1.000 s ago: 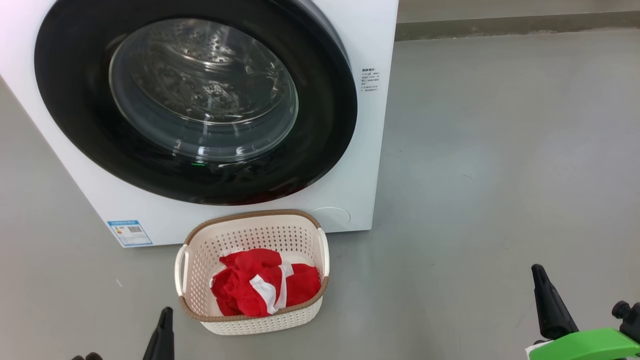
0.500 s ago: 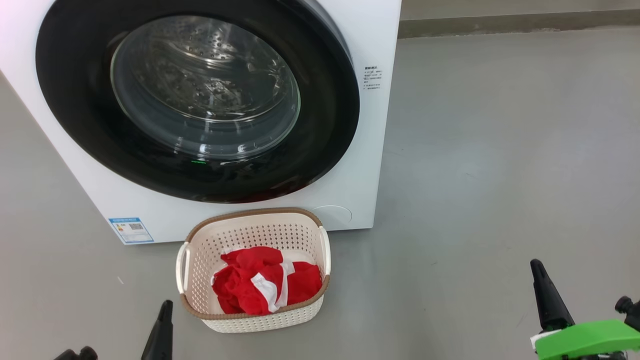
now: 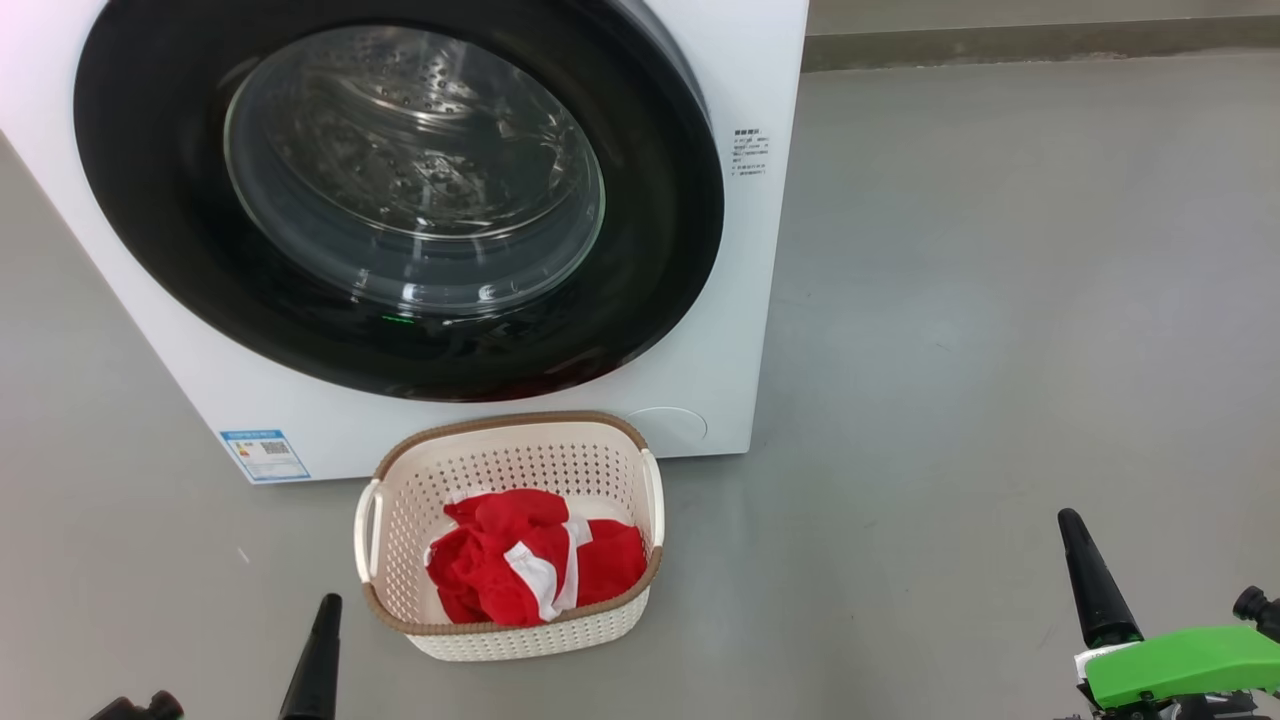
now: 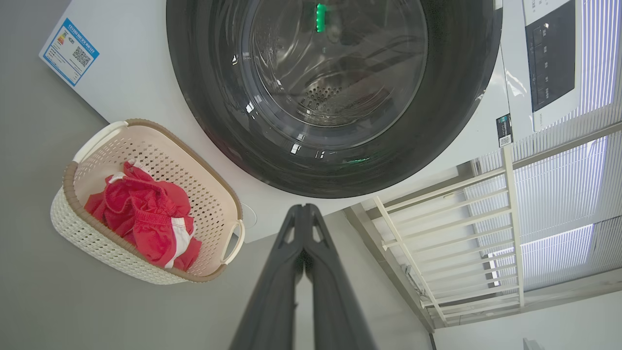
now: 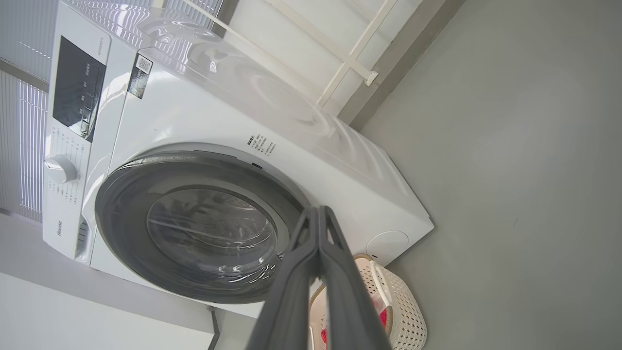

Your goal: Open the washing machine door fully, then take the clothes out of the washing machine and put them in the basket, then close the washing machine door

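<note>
The white washing machine (image 3: 720,300) stands ahead with its round black door (image 3: 150,230) shut flat against the front; through the glass I see the steel drum. The red clothes (image 3: 520,565) lie bunched in the cream basket (image 3: 500,430) on the floor just below the door. My left gripper (image 3: 325,610) is shut, low and left of the basket, with nothing in it. My right gripper (image 3: 1070,525) is shut too, far to the right over bare floor. In the wrist views the left gripper (image 4: 303,210) and right gripper (image 5: 318,211) show fingers pressed together, pointing toward the door (image 4: 452,97) (image 5: 121,214).
Grey floor (image 3: 1000,300) stretches to the right of the machine. A low wall edge (image 3: 1040,40) runs along the back. White railings and blinds (image 4: 534,204) stand beside the machine. A blue label (image 3: 265,455) sits at the machine's lower left corner.
The whole head view has shifted slightly, so the camera moved. Both grippers stay shut, low in the head view. Basket, clothes and door are unchanged.
</note>
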Motion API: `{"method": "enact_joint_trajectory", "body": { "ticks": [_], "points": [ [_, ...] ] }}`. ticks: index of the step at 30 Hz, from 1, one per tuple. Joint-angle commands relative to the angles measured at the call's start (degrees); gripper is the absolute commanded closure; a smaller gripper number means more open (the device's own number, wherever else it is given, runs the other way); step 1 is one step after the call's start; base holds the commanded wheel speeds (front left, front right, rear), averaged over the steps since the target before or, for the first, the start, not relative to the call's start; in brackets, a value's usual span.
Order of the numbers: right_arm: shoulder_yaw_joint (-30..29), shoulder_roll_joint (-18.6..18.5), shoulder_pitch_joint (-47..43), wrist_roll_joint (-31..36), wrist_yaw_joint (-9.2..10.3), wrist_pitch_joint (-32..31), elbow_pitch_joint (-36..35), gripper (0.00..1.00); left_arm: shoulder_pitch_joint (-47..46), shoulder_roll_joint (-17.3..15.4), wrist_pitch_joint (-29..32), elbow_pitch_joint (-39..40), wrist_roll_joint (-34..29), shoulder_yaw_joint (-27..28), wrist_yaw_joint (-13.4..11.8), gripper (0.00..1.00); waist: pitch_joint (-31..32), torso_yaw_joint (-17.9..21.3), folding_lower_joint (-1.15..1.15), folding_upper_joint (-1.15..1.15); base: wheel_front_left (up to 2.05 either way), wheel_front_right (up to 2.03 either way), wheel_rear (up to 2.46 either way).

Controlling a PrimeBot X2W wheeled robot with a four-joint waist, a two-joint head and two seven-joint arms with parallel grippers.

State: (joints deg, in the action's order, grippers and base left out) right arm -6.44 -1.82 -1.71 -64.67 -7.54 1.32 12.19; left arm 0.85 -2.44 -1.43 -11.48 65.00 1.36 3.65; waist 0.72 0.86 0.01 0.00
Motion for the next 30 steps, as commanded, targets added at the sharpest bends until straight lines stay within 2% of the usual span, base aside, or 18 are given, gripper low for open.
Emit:
{"method": "enact_joint_trajectory", "body": {
  "ticks": [1,30],
  "points": [
    [0.75,-1.09,3.16,-1.71,0.03,-0.48,-1.18,1.00,-2.69,-0.72,0.65,1.00,1.66,1.65,0.97,1.00,-0.03,-0.03,-0.01,0.00,0.00,0.00,0.00],
    [0.60,-1.41,6.55,-20.79,0.05,-5.43,0.98,1.00,-5.82,-0.81,5.61,-1.59,20.48,3.81,3.05,1.00,-0.66,-0.63,-0.01,0.00,0.00,0.00,0.00]
  ]
}}
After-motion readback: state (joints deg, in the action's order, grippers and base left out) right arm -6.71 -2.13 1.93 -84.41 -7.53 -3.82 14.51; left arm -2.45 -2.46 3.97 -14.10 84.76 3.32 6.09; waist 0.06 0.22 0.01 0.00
